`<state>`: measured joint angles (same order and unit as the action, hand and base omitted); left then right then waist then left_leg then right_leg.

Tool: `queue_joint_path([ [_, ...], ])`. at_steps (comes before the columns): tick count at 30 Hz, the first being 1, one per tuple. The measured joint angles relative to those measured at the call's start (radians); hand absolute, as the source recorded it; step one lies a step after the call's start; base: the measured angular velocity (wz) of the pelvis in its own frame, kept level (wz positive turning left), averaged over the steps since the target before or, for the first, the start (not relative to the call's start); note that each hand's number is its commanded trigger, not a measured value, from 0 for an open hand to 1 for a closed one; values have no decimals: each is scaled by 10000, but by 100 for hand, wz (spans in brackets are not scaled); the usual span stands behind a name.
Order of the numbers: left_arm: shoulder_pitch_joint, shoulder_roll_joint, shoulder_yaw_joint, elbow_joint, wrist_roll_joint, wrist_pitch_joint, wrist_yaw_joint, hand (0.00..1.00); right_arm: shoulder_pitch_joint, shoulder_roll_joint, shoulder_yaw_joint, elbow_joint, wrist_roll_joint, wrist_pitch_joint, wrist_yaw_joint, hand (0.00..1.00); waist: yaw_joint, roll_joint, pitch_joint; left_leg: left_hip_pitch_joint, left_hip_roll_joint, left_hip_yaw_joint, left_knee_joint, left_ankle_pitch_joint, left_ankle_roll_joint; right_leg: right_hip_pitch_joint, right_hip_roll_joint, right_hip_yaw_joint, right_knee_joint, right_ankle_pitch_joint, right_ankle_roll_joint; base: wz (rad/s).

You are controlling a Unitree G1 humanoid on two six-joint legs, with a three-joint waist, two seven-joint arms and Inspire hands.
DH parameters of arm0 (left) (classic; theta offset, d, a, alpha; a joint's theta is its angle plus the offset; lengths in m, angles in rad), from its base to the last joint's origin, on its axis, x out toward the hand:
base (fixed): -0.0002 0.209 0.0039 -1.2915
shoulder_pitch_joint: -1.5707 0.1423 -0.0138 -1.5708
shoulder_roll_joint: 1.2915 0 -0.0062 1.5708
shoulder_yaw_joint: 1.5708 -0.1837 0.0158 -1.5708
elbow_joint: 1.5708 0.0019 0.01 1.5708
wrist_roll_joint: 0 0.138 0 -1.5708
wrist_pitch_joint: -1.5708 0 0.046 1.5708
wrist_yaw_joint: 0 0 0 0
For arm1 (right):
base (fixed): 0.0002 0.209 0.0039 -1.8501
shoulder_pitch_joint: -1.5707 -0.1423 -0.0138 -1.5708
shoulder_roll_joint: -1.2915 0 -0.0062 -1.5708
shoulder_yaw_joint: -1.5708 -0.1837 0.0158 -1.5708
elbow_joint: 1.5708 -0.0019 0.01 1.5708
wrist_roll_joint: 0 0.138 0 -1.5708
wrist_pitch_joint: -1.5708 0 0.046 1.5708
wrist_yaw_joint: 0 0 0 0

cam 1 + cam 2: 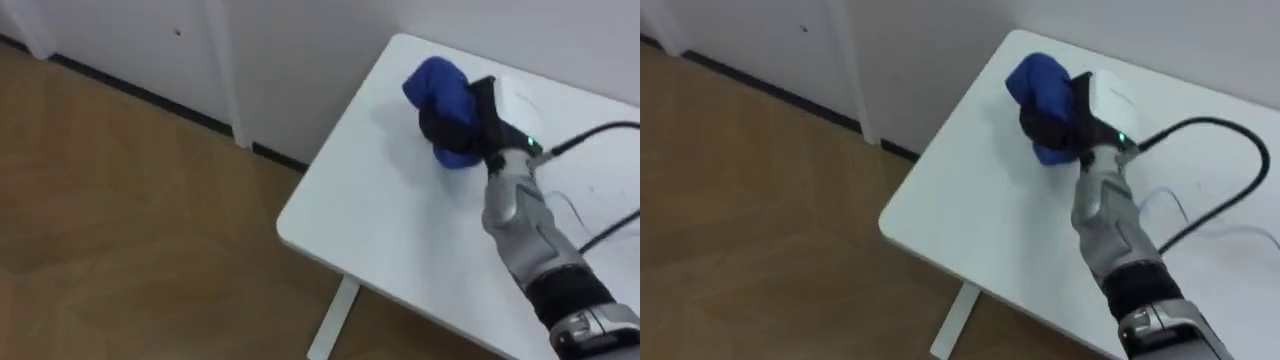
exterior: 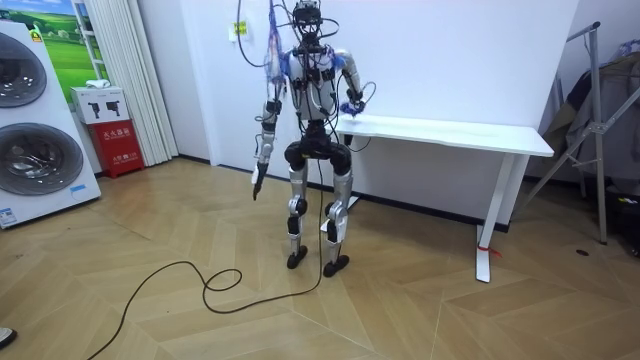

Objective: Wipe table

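Right arm reaches in nearest, over white table [image 1: 380, 210]. Blue cloth [image 1: 440, 82] sits on tabletop nr far left corner, w/ right hand [image 1: 478, 118] clamped round it. Left hand [image 2: 258, 178] hangs at side. Risk: a stroke twd the edge could carry cloth off; bunched cloth may wipe little.

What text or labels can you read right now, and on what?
Red box: print on its front, too small to read.
Washing machine: small sticker, too small to read.
Table, blue cloth, right hand: no text.
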<state>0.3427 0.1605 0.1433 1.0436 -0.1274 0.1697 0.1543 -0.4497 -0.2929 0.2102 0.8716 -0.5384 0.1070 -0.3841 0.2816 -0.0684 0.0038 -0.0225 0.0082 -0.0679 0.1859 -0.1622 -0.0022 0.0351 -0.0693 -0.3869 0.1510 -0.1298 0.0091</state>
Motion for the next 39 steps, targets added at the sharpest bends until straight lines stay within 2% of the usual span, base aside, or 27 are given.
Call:
queue_joint_path([
  [1,12,0,16,38,3,14,-59,0,143,-52,-21,322,59,-59,1,100,-6,13,6,-4,-12,-5,9,-4,8,8,-11,-7,-6,1,2,15],
  [2,3,13,158,115,22,19,-130,0,680,-137,-492,530,381,-579,-267,100,-37,46,-11,9,-40,-20,16,-25,42,60,-35,-18,-11,-5,13,9],
  [3,76,97,222,138,27,15,-139,0,1083,-297,-804,603,539,-978,-439,100,-196,133,7,28,-69,-53,24,-35,58,174,-66,-95,-14,-18,37,15],
  [4,78,156,279,131,54,-15,-142,0,1188,-355,-992,697,649,-1113,-474,100,-361,139,4,24,-89,-101,27,-36,60,183,-84,-188,-12,-34,62,24],
  [5,67,243,547,66,113,-113,-138,0,1418,-407,-1577,808,840,-1292,-483,100,-608,127,-10,26,-143,-185,12,-43,71,197,-140,-296,-1,-102,172,16],
  [9,-9,477,724,-32,152,-339,-131,0,1902,-965,-2786,1339,1093,-1416,-496,100,-1036,196,-52,105,-211,-183,-36,-97,163,393,-198,-296,11,-137,227,2],
  [11,-71,519,729,-98,323,-401,-120,0,2015,-1183,-3023,1493,1110,-1410,-478,100,-1116,199,-59,107,-218,-154,-19,-102,168,389,-198,-248,12,-141,234,-8],
  [13,-99,512,659,-220,304,-407,-117,0,2011,-1223,-3093,1508,1155,-1314,-492,100,-1177,227,-66,105,-210,-145,12,-103,170,385,-189,-205,13,-141,233,-11],
  [16,-372,444,267,-311,317,-384,-113,0,1729,-1225,-2700,1352,1539,-833,-515,100,-998,326,-92,133,-156,95,19,-97,161,266,-166,-10,102,-131,216,-26],
  [17,-486,389,29,-295,331,-368,-115,0,1369,-1146,-2478,1312,1480,-487,-495,100,-824,433,-79,133,-90,293,18,-99,158,110,-137,212,209,-104,173,-53],
  [18,-626,333,-66,-209,334,-355,-133,0,928,-974,-2135,1241,1431,-215,-457,100,-756,420,-113,72,-38,455,19,-98,144,-30,-105,310,213,-57,99,-51],
  [19,-728,332,-131,-118,336,-344,-140,0,736,-868,-1889,1147,1430,-84,-405,100,-739,445,-97,42,-12,512,18,-88,127,-84,-88,341,216,-38,67,-42],
  [20,-903,332,-279,24,321,-332,-141,0,468,-622,-1382,845,1414,53,-273,100,-575,460,-96,-6,55,651,14,-71,100,-229,-33,487,243,1,8,-39],
  [21,-998,323,-379,87,300,-303,-145,0,48,-318,-846,816,1420,64,-139,100,-378,473,-87,-18,128,826,-18,-51,66,-350,26,611,258,39,-48,-39],
  [24,-1067,214,-437,113,258,-262,-159,0,-971,318,42,627,1397,137,196,100,-70,481,-53,-87,174,842,-43,0,-8,-482,73,588,283,46,-81,-2],
  [26,-1042,161,-442,161,139,-245,-183,0,-1296,338,34,638,1404,7,261,100,195,480,-16,-96,153,717,-20,21,-5,-454,62,486,218,45,-80,26],
  [28,-798,159,-418,165,98,-139,-182,0,-1485,311,21,687,1397,-54,263,100,277,432,2,-188,125,504,6,21,-4,-463,34,233,183,43,-75,38],
  [29,-575,176,-421,160,57,-102,-185,0,-1465,236,22,952,1415,-285,262,100,273,383,26,-185,121,413,2,20,-3,-413,26,154,183,42,-74,37],
  [31,-321,181,-282,160,57,-90,-197,0,-1098,-27,-23,1195,1469,-403,263,100,219,275,44,-194,76,221,5,18,1,-307,-8,6,165,18,-35,37],
  [33,-125,186,51,350,30,-107,-202,0,-232,-505,-827,1629,1497,-1002,-28,100,-36,190,21,-166,-48,72,22,23,21,-99,-115,-202,133,-45,68,46],
  [34,-126,204,149,439,23,-108,-197,0,-55,-657,-1046,1711,1504,-1106,-81,100,-139,183,22,-148,-80,48,29,18,32,-37,-159,-275,137,-86,133,42],
  [36,-46,264,516,504,24,-166,-187,0,639,-1075,-2151,2079,1585,-1426,-234,100,-532,186,30,-96,-149,3,30,-10,90,65,-213,-276,134,-115,179,16],
  [39,-69,502,594,500,33,-447,-179,0,1486,-1515,-3008,2180,1948,-1543,-522,100,-859,154,6,-68,-148,123,17,-50,152,131,-222,-292,148,-126,198,-13],
])
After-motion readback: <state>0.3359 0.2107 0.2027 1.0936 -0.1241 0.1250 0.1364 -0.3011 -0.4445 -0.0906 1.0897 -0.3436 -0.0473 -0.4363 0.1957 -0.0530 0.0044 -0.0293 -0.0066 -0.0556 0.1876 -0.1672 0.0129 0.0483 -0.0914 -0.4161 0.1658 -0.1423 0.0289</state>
